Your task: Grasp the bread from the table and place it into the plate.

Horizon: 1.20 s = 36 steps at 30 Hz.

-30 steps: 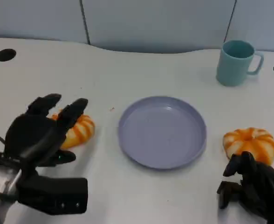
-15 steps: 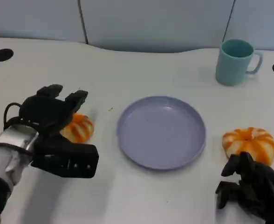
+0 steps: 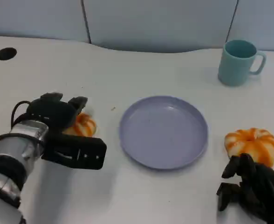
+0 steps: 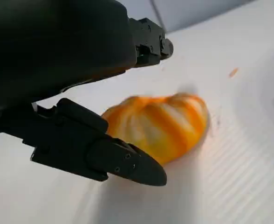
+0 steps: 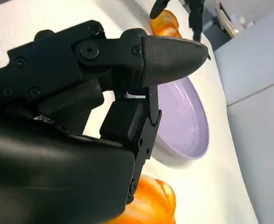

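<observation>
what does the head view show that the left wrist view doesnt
Head view alone: the teal mug, the second bread right of the plate, and the right hand near it with fingers curled in.
Left wrist view alone: the fingers standing around the left bread, not yet clasping it.
Both: the left hand over that bread.

Open counter (image 3: 141,70) lies behind the plate (image 3: 163,132); the mug (image 3: 238,62) stands at the far right corner. A second bread (image 3: 252,145) sits right of the plate.
</observation>
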Available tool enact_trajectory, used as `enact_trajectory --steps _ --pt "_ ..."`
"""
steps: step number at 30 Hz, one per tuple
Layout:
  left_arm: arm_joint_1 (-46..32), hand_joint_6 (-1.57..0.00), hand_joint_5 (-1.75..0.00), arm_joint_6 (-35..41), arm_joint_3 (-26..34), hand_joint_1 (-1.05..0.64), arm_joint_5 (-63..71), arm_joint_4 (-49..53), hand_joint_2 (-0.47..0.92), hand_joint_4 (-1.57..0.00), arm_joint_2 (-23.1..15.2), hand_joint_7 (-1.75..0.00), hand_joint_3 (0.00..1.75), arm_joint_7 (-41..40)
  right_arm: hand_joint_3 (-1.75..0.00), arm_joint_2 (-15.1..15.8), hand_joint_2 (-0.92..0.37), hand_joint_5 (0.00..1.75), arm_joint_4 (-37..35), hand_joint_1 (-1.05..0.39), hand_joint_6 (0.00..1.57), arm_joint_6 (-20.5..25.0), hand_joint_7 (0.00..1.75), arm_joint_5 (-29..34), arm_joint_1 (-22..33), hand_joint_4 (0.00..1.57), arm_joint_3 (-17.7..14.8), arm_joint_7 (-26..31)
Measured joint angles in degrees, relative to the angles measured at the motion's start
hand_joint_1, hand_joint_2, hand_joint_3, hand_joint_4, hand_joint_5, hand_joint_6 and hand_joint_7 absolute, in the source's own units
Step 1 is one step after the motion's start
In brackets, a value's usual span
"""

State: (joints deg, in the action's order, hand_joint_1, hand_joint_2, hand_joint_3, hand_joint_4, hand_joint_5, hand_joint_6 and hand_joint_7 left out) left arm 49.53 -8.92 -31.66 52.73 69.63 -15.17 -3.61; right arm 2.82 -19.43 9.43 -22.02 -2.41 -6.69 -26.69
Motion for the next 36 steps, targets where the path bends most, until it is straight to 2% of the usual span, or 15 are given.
enact_trajectory --steps 6,14,18,21,22,23,26,27,29,30,31,32,33,34,36 --pt "2.32 -0.03 0.0 0.2 -1.5 -0.7 -1.63 5.71 0.81 0.0 3.05 -0.02 0.0 0.71 -0.44 -0.02 -0.92 1.15 -0.23 -0.48 1.25 -0.24 0.97 -0.32 0.28 1.33 -0.27 -1.09" --pt "4.04 -0.07 -0.03 1.76 -2.29 -0.66 -2.87 8.07 0.8 -0.06 3.61 -0.03 0.0 3.7 -0.46 0.09 -0.92 1.16 2.19 -0.46 1.23 1.41 0.98 -0.36 1.86 1.31 -0.72 -0.83" --pt "4.04 -0.11 -0.05 2.5 -2.94 -0.57 -2.85 8.29 0.79 -0.09 4.33 -0.04 0.0 3.71 -0.45 0.12 -0.92 1.17 3.11 -0.46 1.21 2.16 1.0 -0.51 2.44 1.29 -0.86 -0.82" --pt "4.01 -0.19 -0.08 3.09 -3.03 -0.42 -2.88 8.35 0.78 -0.17 4.58 -0.05 0.0 2.78 -0.45 0.14 -0.92 1.18 4.23 -0.46 1.21 3.6 1.02 -1.07 2.98 1.29 -1.08 -0.59" --pt "3.97 -0.28 -0.11 3.15 -3.08 -0.29 -2.88 8.4 0.82 -0.28 4.66 -0.05 0.01 2.05 -0.44 0.15 -0.92 1.19 4.77 -0.46 1.21 4.19 1.03 -1.1 3.25 1.29 -1.1 -0.3" --pt "3.84 -0.31 -0.11 2.89 -3.11 -0.24 -2.9 8.43 0.83 -0.33 4.69 -0.04 0.02 0.76 -0.44 0.15 -0.92 1.19 5.28 -0.46 1.21 4.53 1.03 -1.11 3.52 1.29 -1.09 0.0" --pt "2.48 -0.66 -0.22 0.02 -3.24 -0.15 -3.3 8.4 0.88 -0.65 4.53 -0.1 0.06 -7.06 -0.44 0.16 -0.92 1.22 6.41 -0.47 1.2 4.67 1.06 -0.99 4.48 1.28 -1.07 0.36" --pt "1.87 -0.77 -0.3 -1.02 -3.46 -0.17 -3.28 8.3 0.9 -0.71 4.4 -0.11 0.11 -9.97 -0.44 0.17 -0.92 1.22 6.81 -0.47 1.2 4.67 1.06 -0.92 4.83 1.28 -1.06 0.47" --pt "1.06 -0.94 -0.65 -2.89 -3.92 -0.19 -3.22 8.31 0.91 -0.72 4.07 -0.09 0.14 -14.44 -0.44 0.19 -0.92 1.23 7.32 -0.47 1.2 4.72 1.07 -0.94 5.31 1.27 -1.1 0.7" --pt "0.97 -1.06 -1.0 -3.37 -4.09 -0.21 -3.22 8.32 0.92 -0.75 3.93 -0.15 0.12 -15.57 -0.45 0.19 -0.92 1.23 7.44 -0.47 1.2 4.79 1.07 -0.95 5.38 1.28 -1.1 0.81" --pt "0.84 -1.13 -1.28 -3.76 -4.19 -0.23 -3.22 8.33 0.92 -0.75 3.79 -0.19 0.1 -17.16 -0.45 0.21 -0.92 1.24 7.56 -0.47 1.2 4.89 1.07 -0.95 5.44 1.28 -1.11 0.9" --pt "0.6 -0.88 -1.55 -4.01 -4.29 -0.23 -3.21 8.33 0.92 -0.77 3.69 -0.97 0.17 -19.08 -0.46 0.24 -0.92 1.24 7.69 -0.46 1.2 4.96 1.08 -0.96 5.53 1.28 -1.11 0.93" --pt "0.31 -0.72 -1.65 -4.06 -4.49 -0.23 -3.16 8.33 0.92 -0.78 3.67 -1.35 0.19 -21.1 -0.46 0.28 -0.92 1.24 7.83 -0.46 1.2 5.12 1.08 -1.0 5.61 1.28 -1.11 1.03" --pt "0.07 -0.62 -1.71 -4.06 -4.67 -0.23 -3.05 8.33 0.92 -0.79 3.67 -1.58 0.2 -22.7 -0.46 0.29 -0.92 1.24 7.96 -0.45 1.2 5.35 1.09 -1.03 5.62 1.28 -1.13 1.21" --pt "-0.35 -0.57 -1.74 -4.06 -4.9 -0.23 -2.65 8.33 0.92 -0.78 3.67 -1.7 0.23 -24.97 -0.47 0.29 -0.92 1.24 8.39 -0.45 1.19 6.08 1.09 -1.09 5.62 1.27 -1.16 1.71"
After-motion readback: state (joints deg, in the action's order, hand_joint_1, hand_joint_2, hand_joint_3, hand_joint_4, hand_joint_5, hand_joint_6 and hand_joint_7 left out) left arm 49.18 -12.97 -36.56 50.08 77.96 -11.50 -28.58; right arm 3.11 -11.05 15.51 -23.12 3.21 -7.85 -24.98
